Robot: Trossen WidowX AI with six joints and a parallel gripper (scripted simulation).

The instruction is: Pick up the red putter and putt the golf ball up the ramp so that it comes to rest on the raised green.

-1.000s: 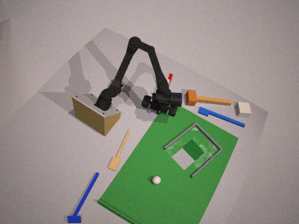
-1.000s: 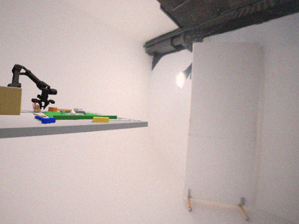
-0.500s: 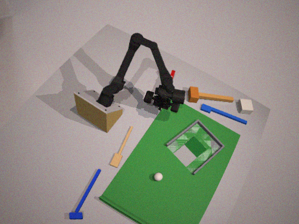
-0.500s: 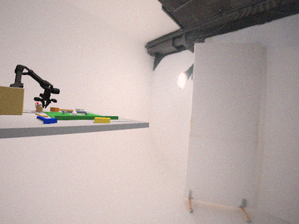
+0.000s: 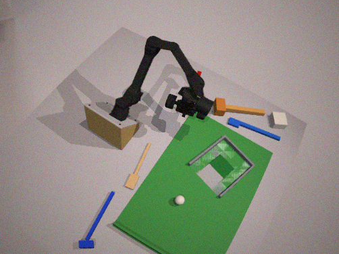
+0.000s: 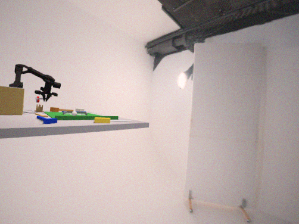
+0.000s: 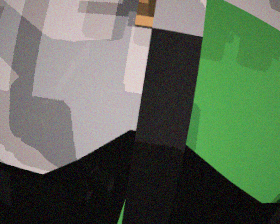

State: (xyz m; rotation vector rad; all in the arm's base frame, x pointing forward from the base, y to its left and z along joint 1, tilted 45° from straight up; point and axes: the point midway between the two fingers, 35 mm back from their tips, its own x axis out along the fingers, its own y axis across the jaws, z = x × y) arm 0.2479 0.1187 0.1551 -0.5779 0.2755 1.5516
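Putter, top view: red putter (image 5: 199, 73), only a red tip showing behind the black arm, beyond the green mat's (image 5: 175, 219) far edge.
Ball: small white golf ball (image 5: 179, 200) on mat, near side.
Exterior view: gripper (image 6: 46, 97) above the grey surface (image 6: 74, 127), red piece beside it.
Wrist view: jaws nearly closed on the putter's dark shaft (image 7: 168, 97).

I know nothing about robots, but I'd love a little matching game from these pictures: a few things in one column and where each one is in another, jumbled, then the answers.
Things:
1. white golf ball
2. orange mallet with the chunky head
3. blue putter with the long shaft
4. red putter

Places:
A. held in the black gripper, lifted above the table
B. lying on the grey table off the green mat's near-left edge
C. resting on the green mat, short of the ramp
D. lying beside the gripper, just past the mat's far edge

Pairs: 1-C, 2-D, 3-B, 4-A
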